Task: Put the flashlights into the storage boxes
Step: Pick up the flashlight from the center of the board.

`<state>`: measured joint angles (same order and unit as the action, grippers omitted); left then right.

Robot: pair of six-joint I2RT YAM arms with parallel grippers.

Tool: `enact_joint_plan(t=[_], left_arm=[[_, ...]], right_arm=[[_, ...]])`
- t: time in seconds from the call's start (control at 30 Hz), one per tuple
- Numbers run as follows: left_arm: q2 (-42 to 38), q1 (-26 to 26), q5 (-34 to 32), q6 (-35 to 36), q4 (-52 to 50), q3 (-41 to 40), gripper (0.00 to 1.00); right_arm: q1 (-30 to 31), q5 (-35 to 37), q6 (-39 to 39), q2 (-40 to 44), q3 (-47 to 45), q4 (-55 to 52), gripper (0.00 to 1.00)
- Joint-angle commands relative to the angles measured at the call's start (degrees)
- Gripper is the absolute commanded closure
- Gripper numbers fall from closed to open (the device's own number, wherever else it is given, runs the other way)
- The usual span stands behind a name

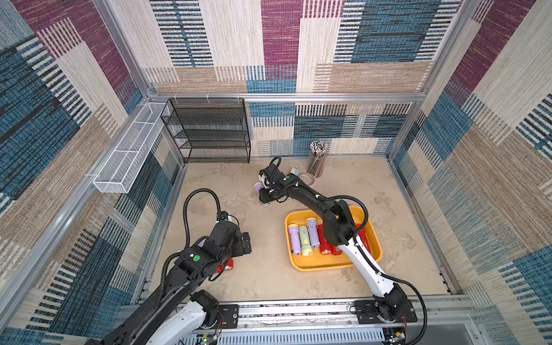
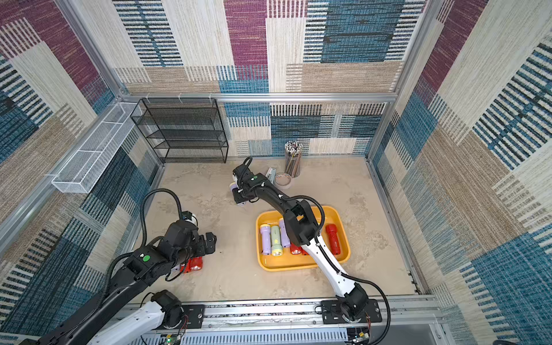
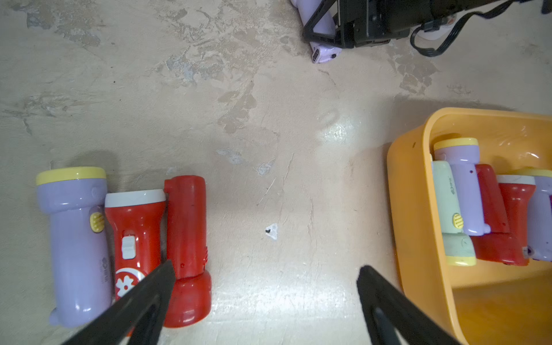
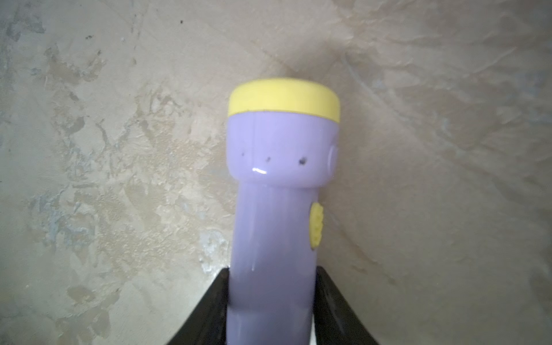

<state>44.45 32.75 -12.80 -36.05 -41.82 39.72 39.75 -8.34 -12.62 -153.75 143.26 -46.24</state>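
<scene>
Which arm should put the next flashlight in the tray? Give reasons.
Right. The right tool is shut on a lilac flashlight, which only needs carrying to the yellow tray. The left tool hangs open, holding nothing.

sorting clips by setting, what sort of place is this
Probably a robot lab test cell, not a home: aluminium frame lined with patterned carpet, two arms bolted to a rail, and a staged yellow tray of flashlights.
</scene>
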Motion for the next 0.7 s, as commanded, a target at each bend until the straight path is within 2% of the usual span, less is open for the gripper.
enact_joint_plan(t=[0.0, 0.43, 0.67], left_arm=[[-0.4, -0.1, -0.6, -0.9, -0.6, -0.3, 0.01], [-1.7, -0.2, 0.5, -1.0, 0.1, -1.4, 0.01], [-2.0, -0.1, 1.2, -0.9, 1.1, -1.7, 0.01]], right_arm=[[0.0, 0.8, 0.0, 0.2, 0.5, 0.3, 0.57], [-0.5, -0.6, -0.8, 6.8, -1.7, 1.1, 0.62], [-1.0, 1.9, -0.4, 11.7, -5.5, -0.3, 0.63]])
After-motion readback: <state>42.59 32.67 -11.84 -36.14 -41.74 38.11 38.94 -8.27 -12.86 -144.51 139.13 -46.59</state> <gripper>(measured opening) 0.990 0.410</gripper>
